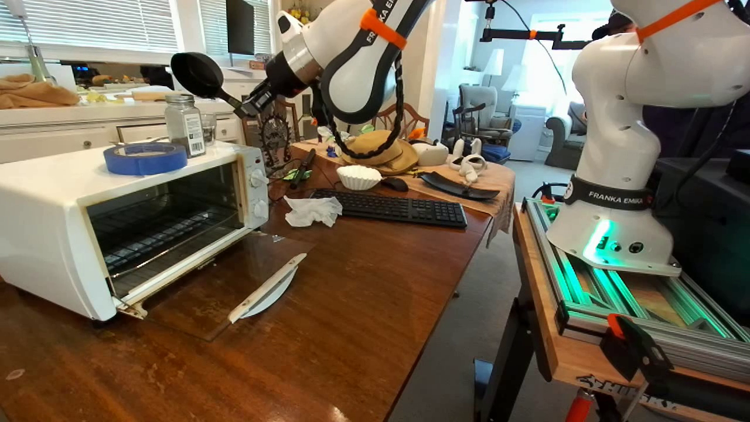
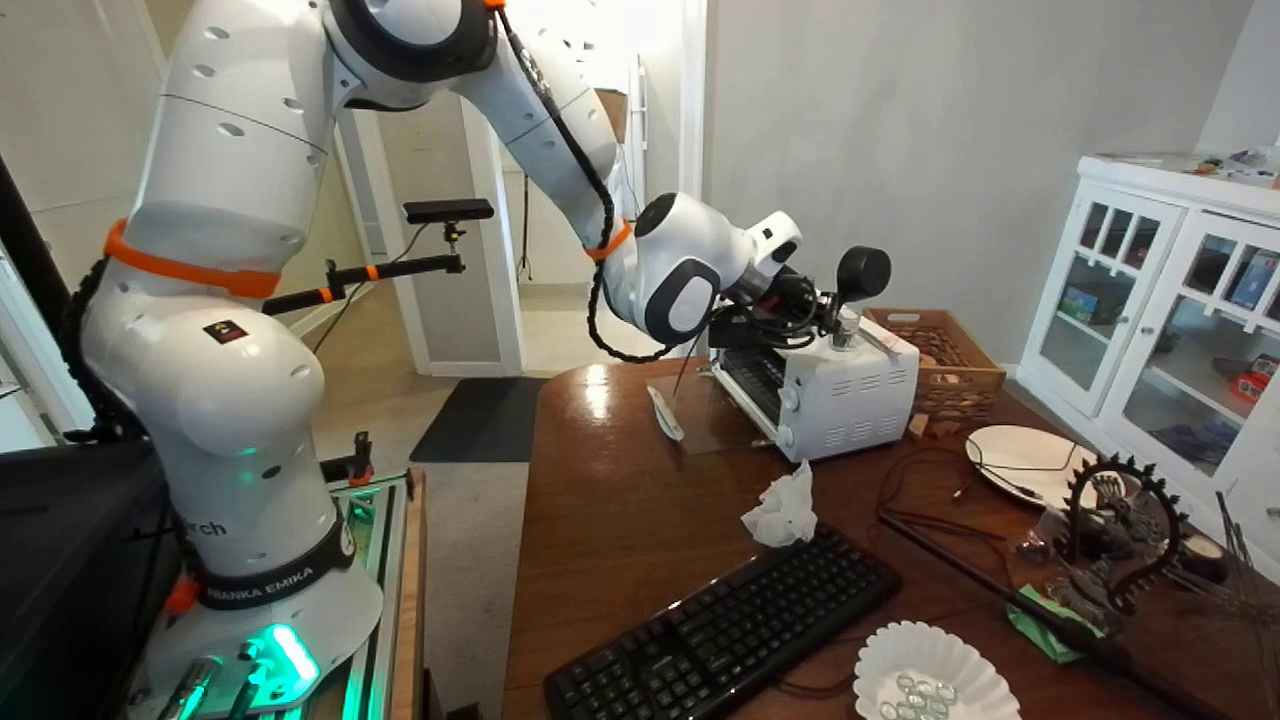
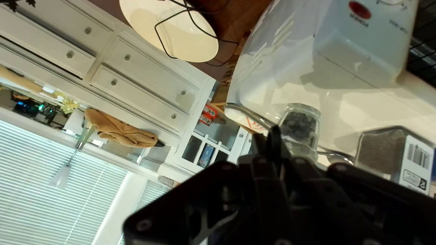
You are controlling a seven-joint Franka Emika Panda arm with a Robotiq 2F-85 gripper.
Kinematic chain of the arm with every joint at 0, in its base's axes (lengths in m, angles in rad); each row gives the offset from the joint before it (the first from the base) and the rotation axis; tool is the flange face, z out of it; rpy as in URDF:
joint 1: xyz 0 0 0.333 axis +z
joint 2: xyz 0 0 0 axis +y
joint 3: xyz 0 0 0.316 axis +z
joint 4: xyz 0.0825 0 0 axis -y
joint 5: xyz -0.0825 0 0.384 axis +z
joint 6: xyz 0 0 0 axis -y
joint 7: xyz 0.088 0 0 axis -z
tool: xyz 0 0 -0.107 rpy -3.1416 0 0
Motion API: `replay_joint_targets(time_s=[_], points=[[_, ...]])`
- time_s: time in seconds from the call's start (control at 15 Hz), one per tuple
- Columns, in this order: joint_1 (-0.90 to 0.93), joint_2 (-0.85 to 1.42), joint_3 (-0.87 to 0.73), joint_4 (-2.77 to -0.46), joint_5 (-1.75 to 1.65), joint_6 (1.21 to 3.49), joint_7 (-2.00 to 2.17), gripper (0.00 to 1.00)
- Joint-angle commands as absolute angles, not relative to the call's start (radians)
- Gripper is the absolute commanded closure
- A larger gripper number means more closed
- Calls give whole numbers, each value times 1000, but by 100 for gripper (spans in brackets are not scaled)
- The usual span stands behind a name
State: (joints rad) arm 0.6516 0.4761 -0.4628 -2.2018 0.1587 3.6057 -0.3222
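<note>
Gripper (image 3: 270, 146): nearest the wrist camera, a dark shape rising from the bottom edge to just right of centre.
Jaws: together, clamped on the end of the handle (image 1: 227, 98) of a small black pan (image 1: 197, 75).
Pan: upper left of the frame in an exterior view, held in the air and tipped off level, apart from the white toaster oven (image 2: 860, 395).
Grip: at the handle's end, probably to keep the round body out beyond the gripper.
Oven top: seemingly a handy shelf for a shaker jar (image 1: 186, 123), a roll of blue tape (image 1: 143, 164) and a clear glass (image 3: 303, 136).
Oven door (image 1: 217, 287): folded down toward the tabletop (image 1: 375, 305), left of centre, which leaves the wire rack (image 1: 170, 231) exposed.
Wrist view: shows dark pieces (image 3: 298, 122) inside the glass, a metal utensil (image 3: 252, 114) near it and, at upper right, a red oval marked POWER (image 3: 359, 9); the pan's round body cannot be made out there, though both exterior views show it.
Fluted bowl (image 2: 940, 640): bottom right in an exterior view, small clear pieces (image 2: 918, 690) lying inside; the wrist view lacks it altogether.
</note>
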Motion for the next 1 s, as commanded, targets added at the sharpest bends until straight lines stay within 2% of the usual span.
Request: replay_joint_targets(time_s=[0.0, 0.27, 0.93], points=[[718, 504, -521, -2187, 214, 3577, -372, 98], [757, 516, -553, -2186, 224, 3570, -388, 98], [722, 470, -524, -2219, 211, 3567, -303, 98]])
